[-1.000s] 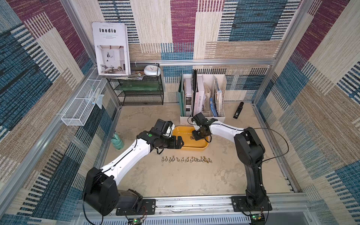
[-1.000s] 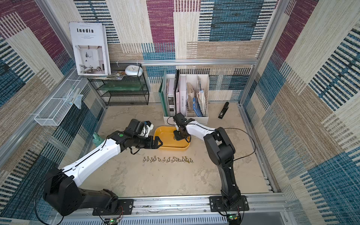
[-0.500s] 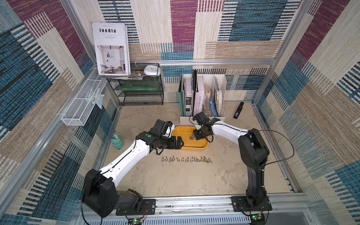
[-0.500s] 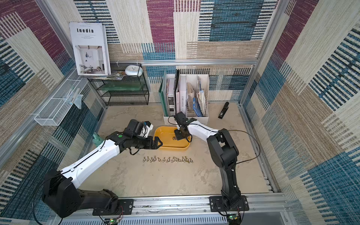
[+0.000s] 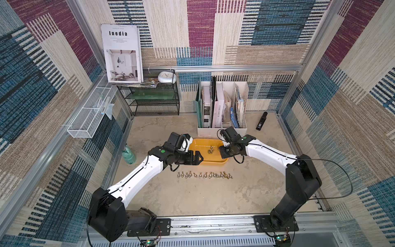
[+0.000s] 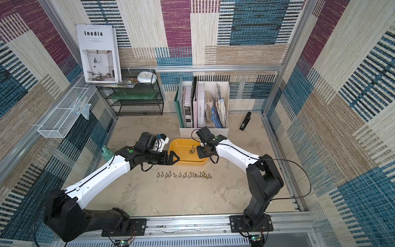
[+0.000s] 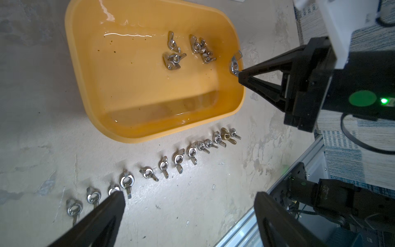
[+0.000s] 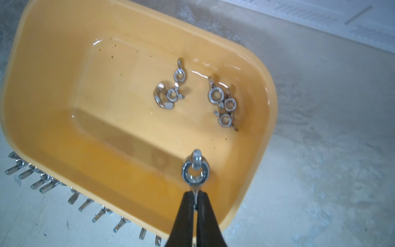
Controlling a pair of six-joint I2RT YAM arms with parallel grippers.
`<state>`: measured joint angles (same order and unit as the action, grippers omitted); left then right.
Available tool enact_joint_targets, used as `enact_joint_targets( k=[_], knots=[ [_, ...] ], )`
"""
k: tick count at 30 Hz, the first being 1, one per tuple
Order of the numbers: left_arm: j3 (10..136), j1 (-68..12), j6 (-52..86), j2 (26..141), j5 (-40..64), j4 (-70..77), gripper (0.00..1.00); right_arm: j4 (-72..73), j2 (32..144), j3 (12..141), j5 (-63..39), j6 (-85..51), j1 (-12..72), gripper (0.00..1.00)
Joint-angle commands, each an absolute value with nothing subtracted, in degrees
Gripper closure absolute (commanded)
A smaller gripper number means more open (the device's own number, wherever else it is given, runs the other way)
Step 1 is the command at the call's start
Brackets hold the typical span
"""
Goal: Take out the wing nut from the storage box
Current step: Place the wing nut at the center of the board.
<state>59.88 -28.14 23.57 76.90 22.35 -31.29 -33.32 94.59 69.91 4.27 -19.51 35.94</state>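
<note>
Right gripper [image 8: 195, 195] pinches a silver metal wing nut [image 8: 195, 173] by one wing, over one end of the yellow-orange plastic storage box [image 8: 117, 96]; left gripper [image 7: 189, 195] gapes wide.

We are looking at a left arm [image 5: 145, 176] and a right arm [image 5: 269, 153] wearing glossy white shells between bulky black joint housings. Thin black cables [image 5: 130, 178] are running along the white links, and one long cable [image 5: 351, 184] is looping off the right arm. Green dots [image 7: 362, 98] are marking the black wrists. The left gripper [image 5: 199, 157] and right gripper [image 8: 195, 195] are showing black, triangular, cut-out fingers [image 7: 100, 220].
</note>
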Motion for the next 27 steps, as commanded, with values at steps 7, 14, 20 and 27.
enact_joint_targets(
  k=[7,14,20,27],
  knots=[
    [61.82,-32.87,23.08,79.80,25.83,-29.00,0.01,-35.87,82.59,57.32,5.88,-28.00,36.67,1.00],
    [62.76,-36.36,23.60,80.92,26.14,-28.66,0.01,-35.53,77.13,49.22,4.01,-30.24,37.00,1.00],
    [62.47,-37.61,24.34,80.66,25.16,-28.80,0.01,-33.22,76.33,45.12,2.80,-32.07,37.02,1.00],
    [62.32,-38.04,24.45,80.25,24.81,-29.54,0.01,-29.80,78.08,41.74,1.94,-31.81,37.01,1.00]
  ],
)
